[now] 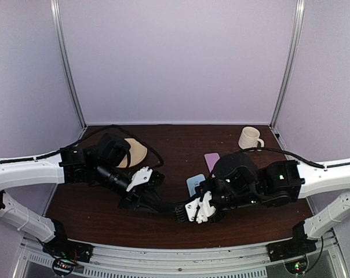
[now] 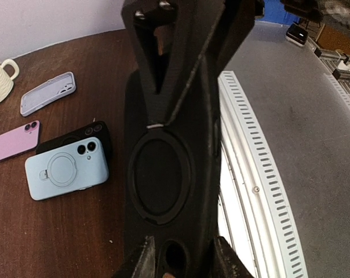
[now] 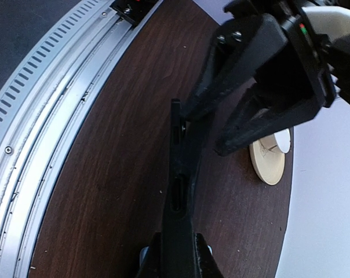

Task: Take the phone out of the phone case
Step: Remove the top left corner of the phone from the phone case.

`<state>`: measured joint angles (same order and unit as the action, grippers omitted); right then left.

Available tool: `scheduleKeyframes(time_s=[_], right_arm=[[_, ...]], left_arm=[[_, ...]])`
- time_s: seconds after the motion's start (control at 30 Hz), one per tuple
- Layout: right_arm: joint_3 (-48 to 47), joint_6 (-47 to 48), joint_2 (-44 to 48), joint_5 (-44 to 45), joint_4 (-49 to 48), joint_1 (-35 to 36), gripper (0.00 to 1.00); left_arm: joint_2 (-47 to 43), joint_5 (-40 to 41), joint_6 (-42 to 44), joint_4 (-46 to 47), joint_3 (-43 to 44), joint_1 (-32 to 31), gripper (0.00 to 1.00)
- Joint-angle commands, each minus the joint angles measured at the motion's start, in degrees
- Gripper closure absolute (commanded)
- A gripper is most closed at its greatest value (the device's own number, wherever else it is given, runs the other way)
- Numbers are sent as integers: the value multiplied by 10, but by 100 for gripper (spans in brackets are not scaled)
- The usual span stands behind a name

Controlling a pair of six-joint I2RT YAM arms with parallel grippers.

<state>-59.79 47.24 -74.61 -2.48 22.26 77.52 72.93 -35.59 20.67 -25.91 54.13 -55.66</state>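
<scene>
A black phone case (image 1: 167, 207) with a round ring on its back hangs above the table's front middle, held by my right gripper alone. In the left wrist view the case (image 2: 163, 174) fills the centre. My left gripper (image 2: 178, 258) is opening around its near end by the camera hole. My right gripper (image 2: 183, 87) clamps the far end. In the right wrist view the case (image 3: 183, 168) is seen edge-on. My right gripper (image 3: 178, 252) is shut on its near end. My left gripper (image 3: 244, 116) is opening at the far end. Whether a phone is inside cannot be told.
On the table lie a light blue phone (image 2: 65, 168) with a ring stand, a black phone (image 2: 76, 136) partly under it, a pink phone (image 2: 14, 141) and an empty grey case (image 2: 47, 92). A cream mug (image 1: 250, 138) stands back right, a beige disc (image 1: 135, 153) back left. The metal rail (image 2: 262, 174) marks the front edge.
</scene>
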Motion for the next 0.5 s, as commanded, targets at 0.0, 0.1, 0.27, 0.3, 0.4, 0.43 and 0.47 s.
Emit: scheduleKeyframes(time_s=[0.0,0.1,0.27,0.3,0.4,0.43,0.47], right_arm=[[-27,13,-1,-169,7,59,100],[-29,16,-3,-170,17,63,100],[-14,14,-5,-130,-23,64,100],[-8,10,-5,-103,-46,64,100],[4,9,-7,-27,-91,64,100],[6,8,-7,-8,-100,63,100],[8,10,-7,10,-105,60,100]], left_arm=[[-13,96,39,61,29,43,64],[-17,108,62,41,30,43,63],[-26,95,84,27,27,44,57],[-28,82,90,22,27,44,56],[-43,52,105,20,22,44,52],[-49,53,107,25,18,44,51],[-56,61,108,29,13,44,51]])
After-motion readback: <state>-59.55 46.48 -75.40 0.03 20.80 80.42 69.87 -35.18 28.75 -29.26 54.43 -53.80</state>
